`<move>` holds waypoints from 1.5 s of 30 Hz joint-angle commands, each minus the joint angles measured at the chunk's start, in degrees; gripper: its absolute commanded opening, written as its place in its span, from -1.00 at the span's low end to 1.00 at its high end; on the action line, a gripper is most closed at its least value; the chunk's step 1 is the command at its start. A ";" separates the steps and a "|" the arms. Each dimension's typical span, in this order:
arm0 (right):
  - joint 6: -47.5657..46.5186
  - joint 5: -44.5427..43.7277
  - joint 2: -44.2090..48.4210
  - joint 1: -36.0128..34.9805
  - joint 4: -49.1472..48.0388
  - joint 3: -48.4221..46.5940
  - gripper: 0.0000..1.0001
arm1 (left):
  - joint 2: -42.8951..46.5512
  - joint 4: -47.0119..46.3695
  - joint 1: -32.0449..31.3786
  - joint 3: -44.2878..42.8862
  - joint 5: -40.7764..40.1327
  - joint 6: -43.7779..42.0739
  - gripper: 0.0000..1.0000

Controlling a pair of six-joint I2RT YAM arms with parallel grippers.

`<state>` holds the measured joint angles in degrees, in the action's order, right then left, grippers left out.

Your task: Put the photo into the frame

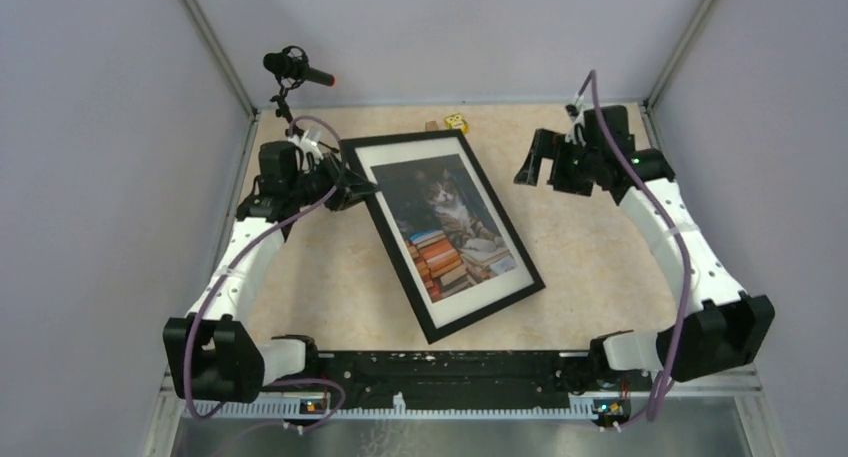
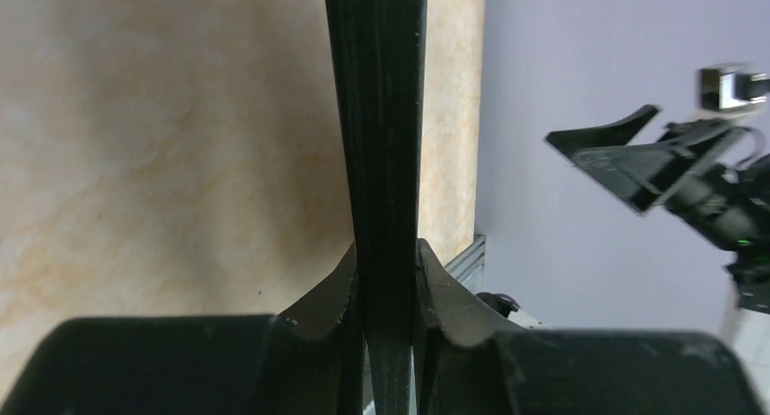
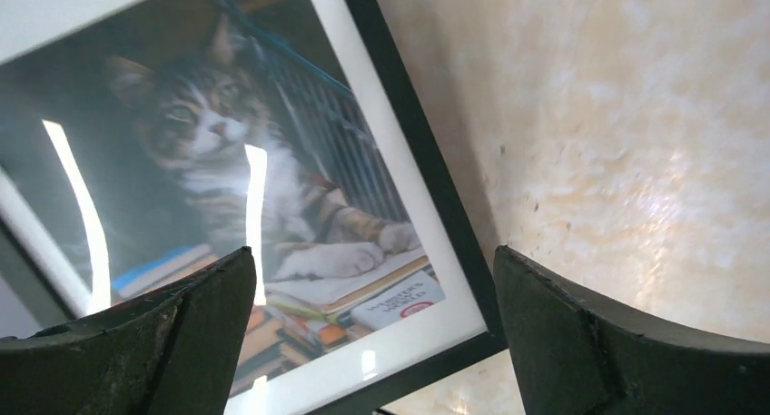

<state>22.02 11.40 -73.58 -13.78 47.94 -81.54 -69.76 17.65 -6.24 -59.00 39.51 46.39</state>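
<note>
- The frame (image 1: 487, 310) sits at an angle on the beige desk (image 1: 600, 237), a bit left of the middle. One short end points to the far left and the other to the near right.
- The photo (image 1: 450, 217) (cat on stacked books, white border) is inside the frame, face up.
- My left gripper (image 1: 360, 189) is at the frame's left long edge, close to the far-left corner. On the left wrist cam its fingers (image 2: 331, 288) are pinched tight on the black edge (image 2: 377, 115), one on each side.
- That side of the frame is lifted off the desk.
- My right gripper (image 1: 537, 169) hangs on the far right, near the frame but not touching it. On its wrist cam the fingers (image 3: 182, 333) are spread wide with nothing in them, and the cat print (image 3: 209, 161) and the frame's black edge (image 3: 434, 179) show below.
- There's a black microphone (image 1: 295, 69) on a stand in the far-left corner, and a small yellow block (image 1: 456, 123) by the far edge.
</note>
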 commanded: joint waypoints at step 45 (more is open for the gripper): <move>-3.74 6.46 21.55 0.73 5.01 -18.74 0.98 | 16.11 -7.32 -15.42 -21.26 -15.89 -26.15 0.90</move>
<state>18.04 18.48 -57.58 -13.32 57.82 -99.44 -55.86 19.79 -21.58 -77.69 17.58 22.20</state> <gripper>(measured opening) 0.990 0.940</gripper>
